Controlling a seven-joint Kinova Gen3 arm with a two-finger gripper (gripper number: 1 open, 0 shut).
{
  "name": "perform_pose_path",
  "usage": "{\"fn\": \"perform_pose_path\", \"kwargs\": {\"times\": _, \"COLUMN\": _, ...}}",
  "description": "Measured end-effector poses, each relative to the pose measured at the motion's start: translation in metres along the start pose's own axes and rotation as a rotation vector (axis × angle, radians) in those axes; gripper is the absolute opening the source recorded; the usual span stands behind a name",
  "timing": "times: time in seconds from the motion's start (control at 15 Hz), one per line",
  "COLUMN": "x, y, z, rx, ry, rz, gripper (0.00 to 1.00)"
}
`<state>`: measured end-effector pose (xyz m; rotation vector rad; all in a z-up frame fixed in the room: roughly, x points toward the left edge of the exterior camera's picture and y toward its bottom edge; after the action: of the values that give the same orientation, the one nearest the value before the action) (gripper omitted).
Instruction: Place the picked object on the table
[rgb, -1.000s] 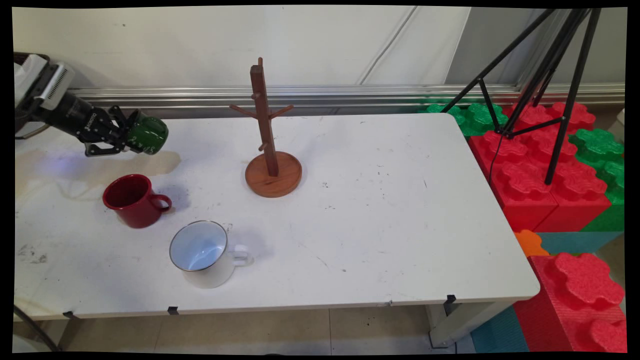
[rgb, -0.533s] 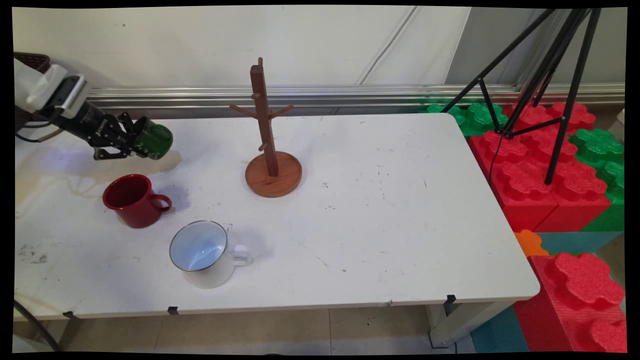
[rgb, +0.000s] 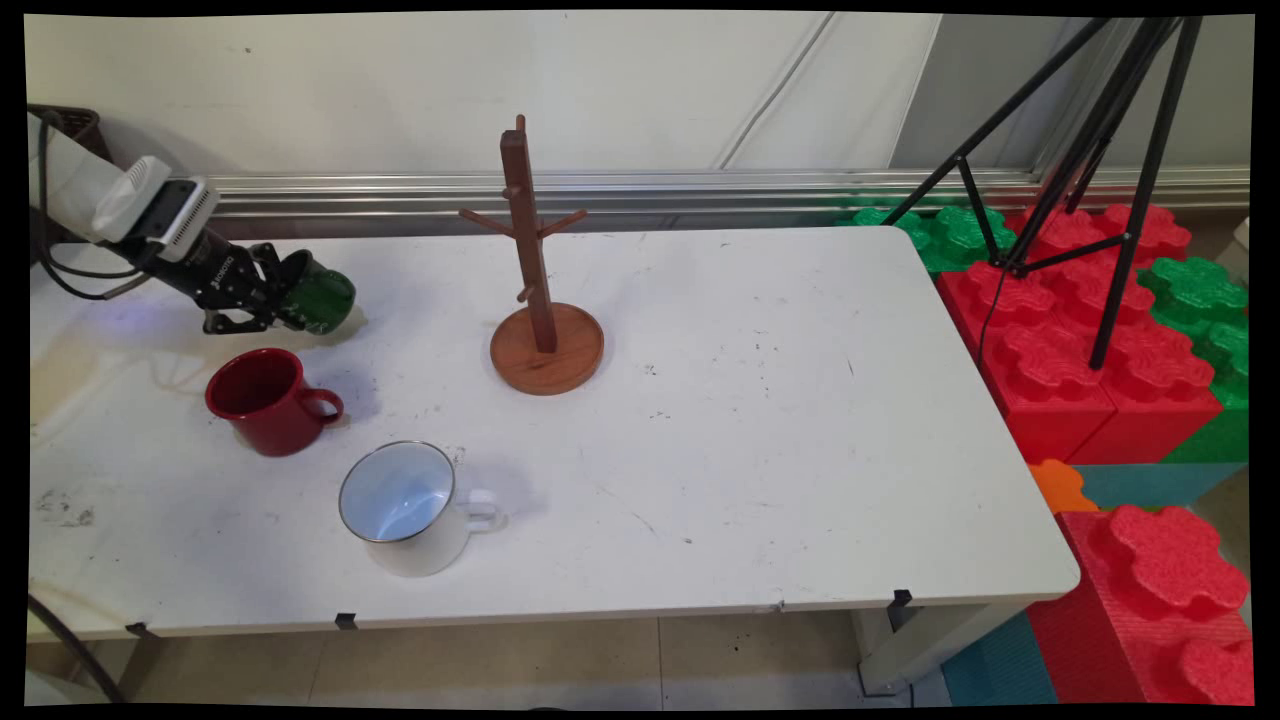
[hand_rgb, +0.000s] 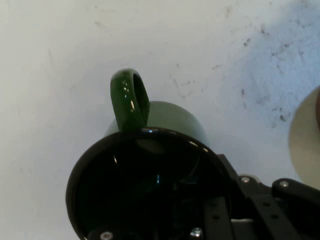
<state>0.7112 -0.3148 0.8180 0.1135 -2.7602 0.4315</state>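
My gripper (rgb: 290, 300) is shut on the rim of a green mug (rgb: 325, 297), held tilted just above the table's far left. In the hand view the green mug (hand_rgb: 150, 165) fills the lower frame, its dark mouth towards the camera and its handle (hand_rgb: 129, 100) pointing up, with the black linkage at the bottom right. A red mug (rgb: 265, 400) stands upright just in front of the held mug. A white enamel mug (rgb: 405, 505) stands nearer the front edge. The wooden mug tree (rgb: 535, 270) stands right of the gripper with bare pegs.
The white table (rgb: 780, 430) stretches out to the right. Red and green foam blocks (rgb: 1090, 350) and a black tripod (rgb: 1100, 150) stand off the table's right side. A metal rail (rgb: 700, 190) runs along the wall behind.
The gripper with the green mug has moved a little right and down towards the table over the last second. The other mugs and the mug tree have not moved.
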Motion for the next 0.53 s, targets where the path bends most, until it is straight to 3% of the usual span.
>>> {"fn": "perform_pose_path", "kwargs": {"times": 0.53, "x": 0.0020, "y": 0.0007, "z": 0.0100, "rx": -0.015, "ry": -0.047, "rz": 0.031, "gripper": 0.00}}
